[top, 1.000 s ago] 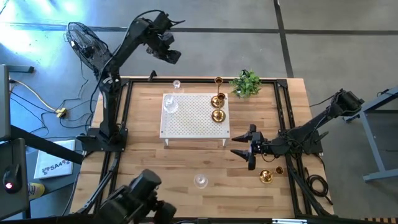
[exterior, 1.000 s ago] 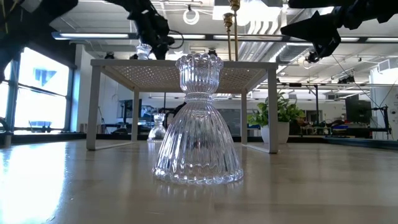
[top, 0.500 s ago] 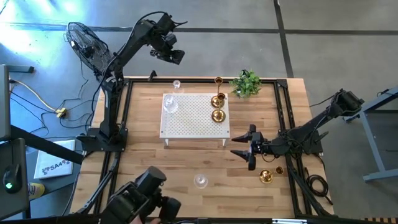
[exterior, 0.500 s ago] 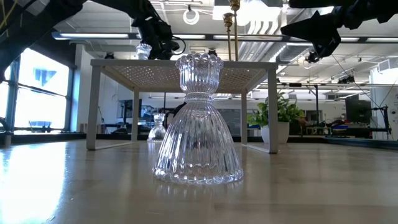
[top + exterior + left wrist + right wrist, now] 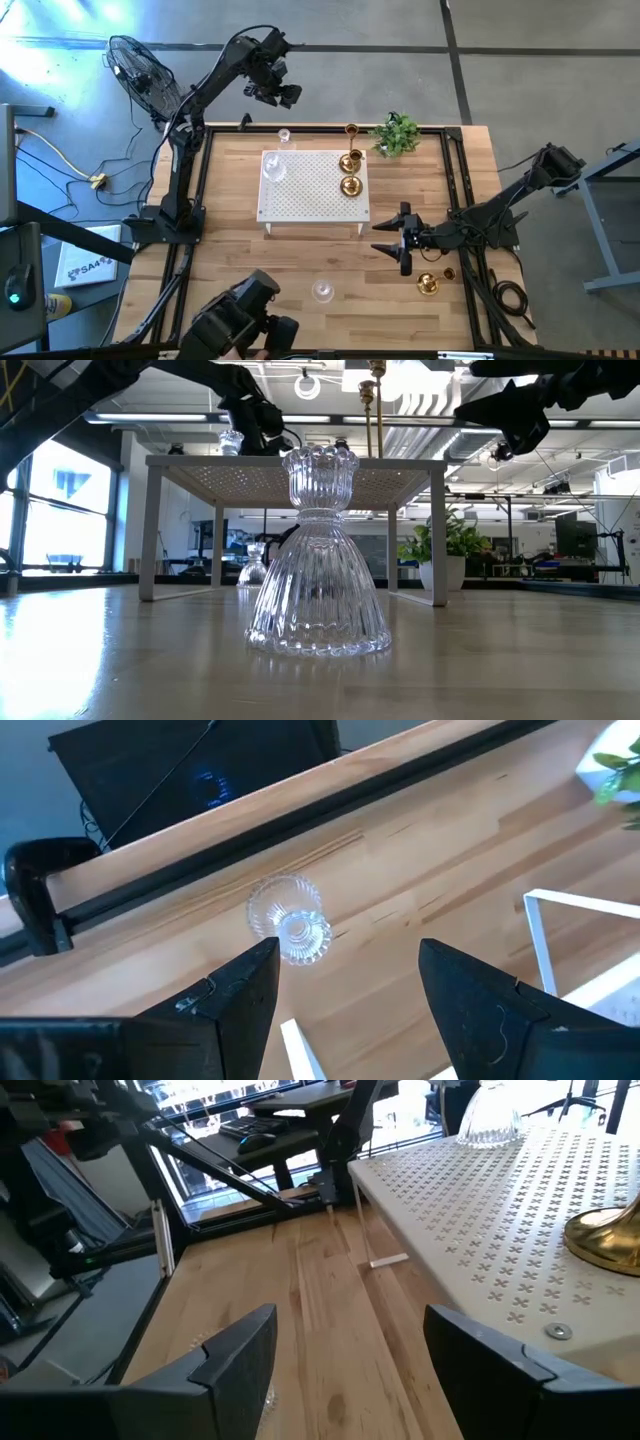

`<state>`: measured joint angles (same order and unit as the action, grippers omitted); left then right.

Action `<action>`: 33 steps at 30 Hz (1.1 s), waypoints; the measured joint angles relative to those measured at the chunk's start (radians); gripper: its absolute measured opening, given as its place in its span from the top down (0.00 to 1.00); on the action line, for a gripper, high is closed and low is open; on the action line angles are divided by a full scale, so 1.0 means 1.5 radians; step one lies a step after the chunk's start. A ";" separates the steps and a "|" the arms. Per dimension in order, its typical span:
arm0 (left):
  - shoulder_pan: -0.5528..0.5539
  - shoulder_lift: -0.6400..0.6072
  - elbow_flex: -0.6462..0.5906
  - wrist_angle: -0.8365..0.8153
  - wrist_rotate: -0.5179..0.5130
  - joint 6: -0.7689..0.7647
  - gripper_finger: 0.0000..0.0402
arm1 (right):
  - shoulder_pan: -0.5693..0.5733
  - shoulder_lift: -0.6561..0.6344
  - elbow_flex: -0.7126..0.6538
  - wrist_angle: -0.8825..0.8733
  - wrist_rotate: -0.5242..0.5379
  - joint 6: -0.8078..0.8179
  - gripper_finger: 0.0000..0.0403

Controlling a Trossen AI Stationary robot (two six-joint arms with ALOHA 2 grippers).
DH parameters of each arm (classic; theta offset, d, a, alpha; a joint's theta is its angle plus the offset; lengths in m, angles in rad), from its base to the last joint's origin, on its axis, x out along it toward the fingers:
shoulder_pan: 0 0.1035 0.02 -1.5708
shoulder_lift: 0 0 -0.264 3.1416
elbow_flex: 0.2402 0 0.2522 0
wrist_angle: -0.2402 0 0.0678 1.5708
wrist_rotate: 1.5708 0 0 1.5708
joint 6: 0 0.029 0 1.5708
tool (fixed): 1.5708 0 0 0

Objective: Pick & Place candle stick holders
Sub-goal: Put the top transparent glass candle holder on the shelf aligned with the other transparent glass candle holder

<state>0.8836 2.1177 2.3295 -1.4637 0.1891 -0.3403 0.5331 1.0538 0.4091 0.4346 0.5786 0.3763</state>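
A clear glass candle stick holder [image 5: 290, 920] stands on its round base by the table's far edge [image 5: 284, 136]. My left gripper [image 5: 345, 975] hangs open above it, pointing steeply down [image 5: 281, 95]. Another glass holder [image 5: 272, 168] and two gold holders [image 5: 349, 160] stand on the white perforated platform [image 5: 310, 195]. A third glass holder [image 5: 318, 555] stands near the front edge [image 5: 322, 291]. A gold holder [image 5: 428, 284] sits at the near right. My right gripper [image 5: 378, 237] waits open and nearly level, to the right of the platform.
A small green plant [image 5: 397, 134] stands at the far right corner. Black rails [image 5: 200, 200] run along the table's left and right sides and its far edge. A dark bulky device [image 5: 240, 320] hangs over the near edge. Bare wood lies in front of the platform.
My left gripper has sunk a little and shifted toward the table's right, closer to the glass holder at the far edge, and its wrist has rolled. It has stayed open. The dark device at the near edge has shifted to the right.
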 joint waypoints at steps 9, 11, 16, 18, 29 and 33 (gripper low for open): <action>-0.015 0.016 0.000 -0.002 -0.057 -0.018 0.42 | 0.000 0.000 0.000 -0.002 -0.005 -0.010 0.39; -0.018 0.019 0.000 -0.005 -0.072 -0.021 0.42 | 0.000 0.000 0.000 -0.002 -0.005 -0.015 0.39; -0.022 0.035 0.000 -0.015 -0.080 -0.022 0.42 | 0.000 0.000 0.000 -0.002 -0.005 -0.017 0.39; -0.023 0.042 0.000 -0.015 -0.078 -0.024 0.42 | 0.000 0.000 0.000 -0.002 -0.005 -0.014 0.39; -0.027 0.055 0.000 -0.013 -0.078 -0.043 0.42 | 0.000 0.000 0.000 -0.003 -0.012 -0.013 0.39; -0.027 0.055 0.000 -0.016 -0.080 -0.042 0.42 | 0.000 0.000 0.000 -0.003 -0.012 -0.013 0.39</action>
<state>0.8433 2.2002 2.3295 -1.4880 0.0683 -0.4036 0.5331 1.0538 0.4091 0.4309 0.5606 0.3561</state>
